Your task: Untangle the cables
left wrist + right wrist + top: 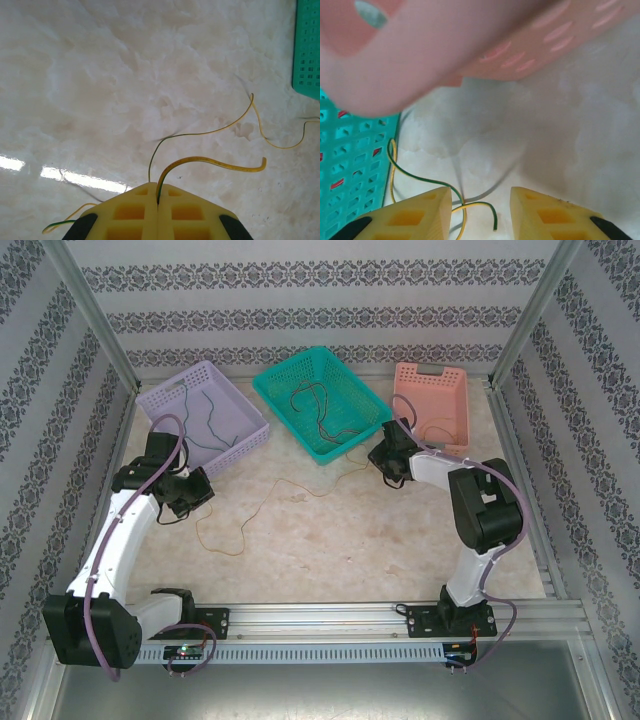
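Nearest me, my left end effector (158, 194) is clamped shut on one yellow-green cable (215, 161) that snakes thinly over the open middle of the worktop (350, 540). My right end effector (481, 200) stands jaws apart astride a yellow-green cable tip (493, 219), close beside the teal basket (350, 165) wall. Farthest back sit three baskets: lilac basket (150, 398) holding two dark cables (207, 418), teal basket holding a tangle (318, 405), pink basket (430, 375) at right.

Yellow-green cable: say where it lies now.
The yellow-green cable lies across the table centre, in front of the teal basket; the left wrist view shows it pinched in the left gripper, and it trails toward the right gripper.
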Available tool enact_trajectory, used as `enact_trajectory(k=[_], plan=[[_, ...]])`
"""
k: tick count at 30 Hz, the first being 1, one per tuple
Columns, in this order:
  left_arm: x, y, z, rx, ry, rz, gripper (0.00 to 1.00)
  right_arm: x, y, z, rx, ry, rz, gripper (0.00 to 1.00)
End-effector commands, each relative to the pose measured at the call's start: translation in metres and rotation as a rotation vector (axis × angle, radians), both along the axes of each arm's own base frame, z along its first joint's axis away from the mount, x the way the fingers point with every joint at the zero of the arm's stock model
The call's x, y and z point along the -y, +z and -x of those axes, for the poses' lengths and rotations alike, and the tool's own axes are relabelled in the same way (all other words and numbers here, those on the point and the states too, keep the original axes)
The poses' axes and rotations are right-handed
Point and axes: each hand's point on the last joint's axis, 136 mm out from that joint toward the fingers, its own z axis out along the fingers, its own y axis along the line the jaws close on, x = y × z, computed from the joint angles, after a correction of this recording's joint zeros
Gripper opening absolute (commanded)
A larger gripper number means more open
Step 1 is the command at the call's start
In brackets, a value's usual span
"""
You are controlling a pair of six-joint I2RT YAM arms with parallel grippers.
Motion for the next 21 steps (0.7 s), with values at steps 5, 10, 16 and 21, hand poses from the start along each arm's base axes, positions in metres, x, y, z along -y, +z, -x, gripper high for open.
enact_trajectory(k=[5,10,16,21], plan=[[0.004,0.002,0.004,-0.017,0.001,0.015,0.0,0.003,-0.015,0.004,-0.026,-0.061,0.009,0.34],[0.003,0.001,0.003,-0.023,0.0,0.013,0.0,-0.004,-0.018,-0.003,-0.033,-0.052,0.004,0.29],[0.004,-0.001,0.002,-0.024,0.009,0.02,0.0,-0.011,-0.018,0.007,-0.037,-0.063,0.02,0.27],[0.003,0.0,0.001,-0.021,0.006,0.016,0.0,-0.011,-0.013,0.007,-0.004,-0.067,0.024,0.0]])
